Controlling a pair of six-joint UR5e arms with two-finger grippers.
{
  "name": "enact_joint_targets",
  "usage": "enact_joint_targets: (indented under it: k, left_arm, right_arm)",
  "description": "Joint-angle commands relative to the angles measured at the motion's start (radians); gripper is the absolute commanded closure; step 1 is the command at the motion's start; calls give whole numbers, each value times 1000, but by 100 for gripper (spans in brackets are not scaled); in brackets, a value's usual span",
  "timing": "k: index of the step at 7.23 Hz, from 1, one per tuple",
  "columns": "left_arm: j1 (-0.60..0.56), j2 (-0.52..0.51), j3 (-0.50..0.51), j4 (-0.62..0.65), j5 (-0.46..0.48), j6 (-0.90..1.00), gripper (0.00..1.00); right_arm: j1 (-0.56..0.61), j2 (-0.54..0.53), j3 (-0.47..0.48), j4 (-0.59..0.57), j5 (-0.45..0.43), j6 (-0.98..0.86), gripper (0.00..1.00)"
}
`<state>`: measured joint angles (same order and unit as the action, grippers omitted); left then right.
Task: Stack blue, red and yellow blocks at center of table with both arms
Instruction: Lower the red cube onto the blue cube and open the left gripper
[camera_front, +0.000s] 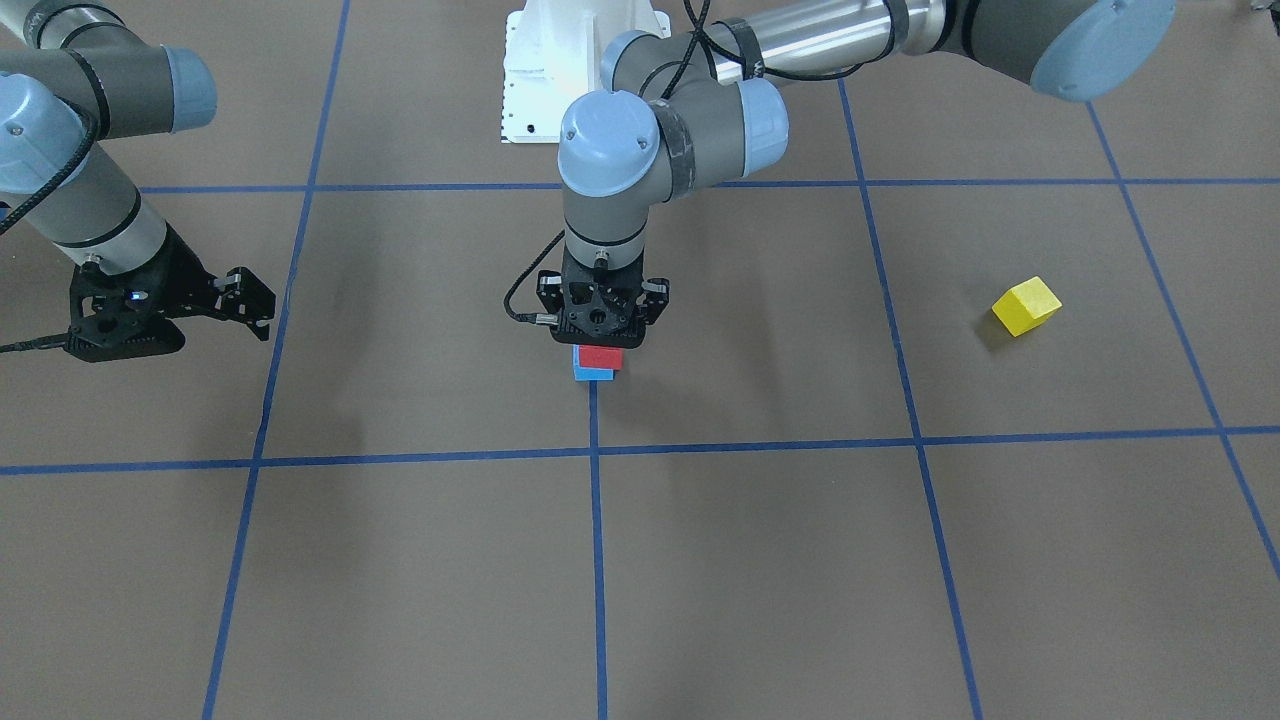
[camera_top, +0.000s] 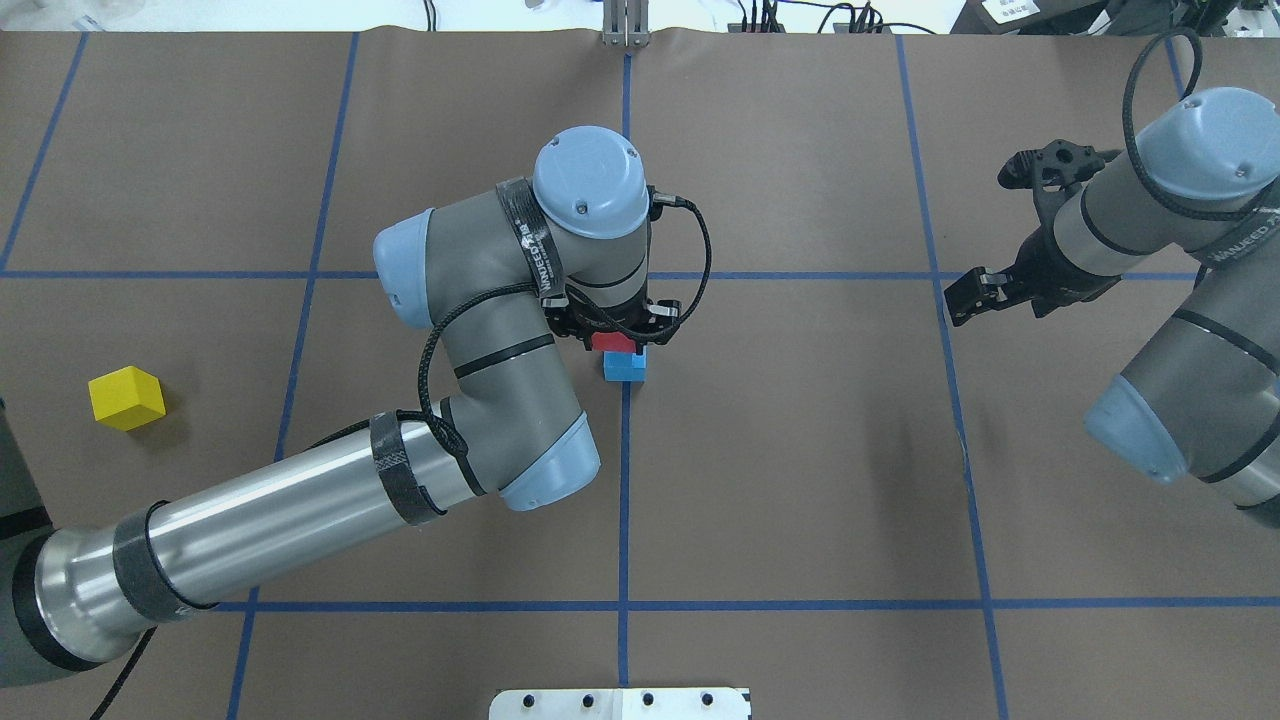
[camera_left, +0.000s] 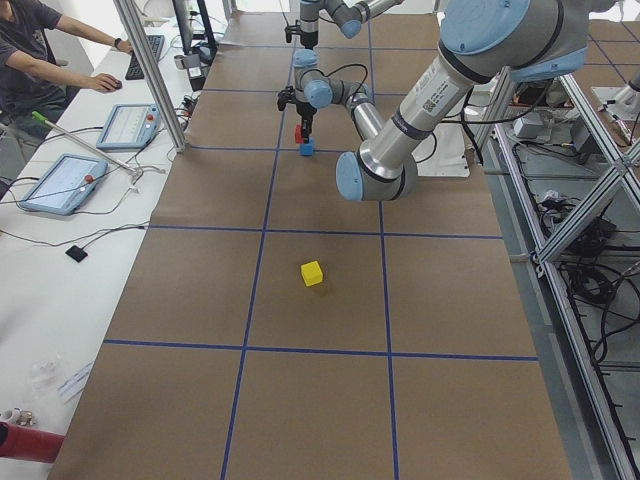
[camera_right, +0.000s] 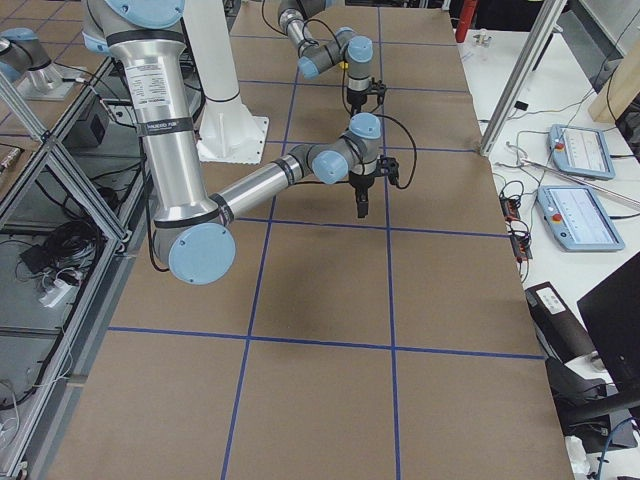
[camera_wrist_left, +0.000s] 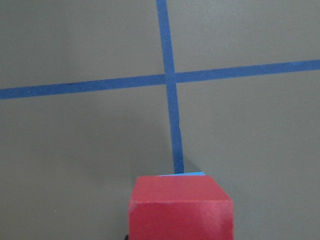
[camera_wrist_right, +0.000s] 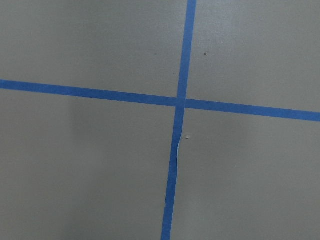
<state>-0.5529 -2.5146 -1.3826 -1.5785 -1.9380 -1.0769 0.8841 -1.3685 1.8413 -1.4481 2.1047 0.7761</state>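
Note:
A red block (camera_front: 600, 357) sits on a blue block (camera_front: 592, 374) on the blue tape line at the table's center, slightly offset. My left gripper (camera_front: 600, 338) points straight down and is shut on the red block. In the left wrist view the red block (camera_wrist_left: 181, 207) fills the bottom center, with a sliver of the blue block (camera_wrist_left: 187, 174) behind it. A yellow block (camera_front: 1026, 305) lies alone on my left side, far from the stack; it also shows in the overhead view (camera_top: 126, 398). My right gripper (camera_top: 1000, 240) is open and empty, raised on my right side.
The brown table (camera_top: 800, 450) is marked with a blue tape grid. The white robot base (camera_front: 560, 70) stands at the table's back edge. The right wrist view shows only a tape crossing (camera_wrist_right: 181, 102). An operator sits at a side desk (camera_left: 60, 170).

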Motion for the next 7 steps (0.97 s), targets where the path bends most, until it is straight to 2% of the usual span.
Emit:
enact_joint_targets:
  k: [1, 7]
  left_arm:
    - [16, -1, 1, 0, 8, -1, 100]
    - [24, -3, 8, 0, 21, -1, 100]
  right_arm:
    - [-1, -1, -2, -2, -2, 0, 0]
    - [-2, -1, -11, 0, -2, 0, 0]
